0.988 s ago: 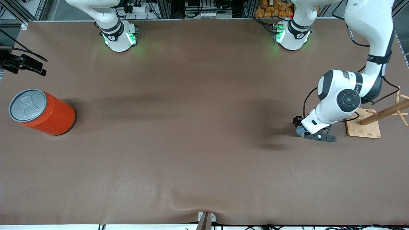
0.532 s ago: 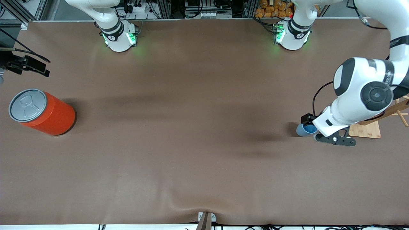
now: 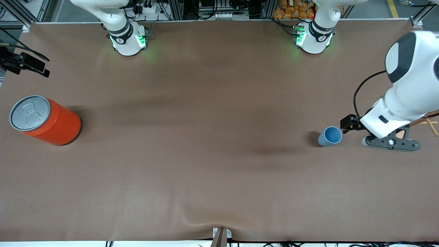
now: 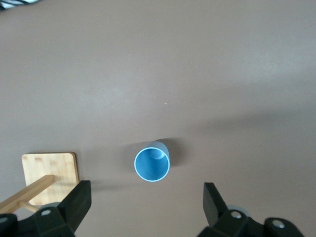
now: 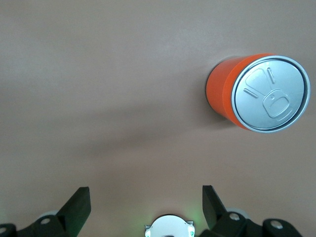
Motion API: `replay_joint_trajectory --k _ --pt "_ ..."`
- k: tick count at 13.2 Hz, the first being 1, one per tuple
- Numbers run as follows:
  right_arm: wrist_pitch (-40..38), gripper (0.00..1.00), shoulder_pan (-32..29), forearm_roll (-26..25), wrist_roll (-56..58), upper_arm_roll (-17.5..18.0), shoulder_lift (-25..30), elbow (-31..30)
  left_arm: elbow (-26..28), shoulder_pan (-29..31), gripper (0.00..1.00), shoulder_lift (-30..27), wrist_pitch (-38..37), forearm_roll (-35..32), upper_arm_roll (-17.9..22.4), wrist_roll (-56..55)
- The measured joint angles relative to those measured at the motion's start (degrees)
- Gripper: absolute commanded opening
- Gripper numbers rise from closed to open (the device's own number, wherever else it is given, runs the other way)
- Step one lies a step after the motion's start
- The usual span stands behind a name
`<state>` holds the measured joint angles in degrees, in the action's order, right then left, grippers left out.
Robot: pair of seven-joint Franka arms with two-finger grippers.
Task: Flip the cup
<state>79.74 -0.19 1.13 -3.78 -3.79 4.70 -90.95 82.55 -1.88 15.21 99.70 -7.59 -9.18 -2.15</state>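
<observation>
The light blue cup [image 3: 330, 136] stands on the brown table mat with its open mouth up, toward the left arm's end. It shows from above in the left wrist view [image 4: 152, 164]. My left gripper [image 3: 374, 126] hangs in the air beside the cup, over the mat next to the wooden stand. Its jaws [image 4: 147, 197] are wide open and empty, and the cup lies clear of them. My right gripper [image 3: 24, 63] hovers at the right arm's end of the table, open and empty [image 5: 146, 200].
A large red can [image 3: 44, 120] with a grey pull-tab lid stands at the right arm's end, also in the right wrist view [image 5: 259, 91]. A wooden stand on a square base [image 4: 49, 170] sits close to the cup, partly hidden under the left arm [image 3: 427, 118].
My left gripper has let go of the cup, risen and moved toward the left arm's end of the table. The cup now stands free, mouth up. The right gripper shifted slightly.
</observation>
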Motion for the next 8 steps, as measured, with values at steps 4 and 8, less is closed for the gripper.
replay_joint_trajectory --k 4,8 --pt "0.00 1.00 0.02 0.27 0.00 0.04 0.01 -0.01 -0.04 1.84 1.00 -2.41 -1.39 1.08 -0.29 -0.04" --pt "-0.02 1.00 0.02 0.31 -0.01 0.04 0.01 -0.05 -0.06 2.33 1.00 -6.37 -6.57 2.16 -0.47 -0.21"
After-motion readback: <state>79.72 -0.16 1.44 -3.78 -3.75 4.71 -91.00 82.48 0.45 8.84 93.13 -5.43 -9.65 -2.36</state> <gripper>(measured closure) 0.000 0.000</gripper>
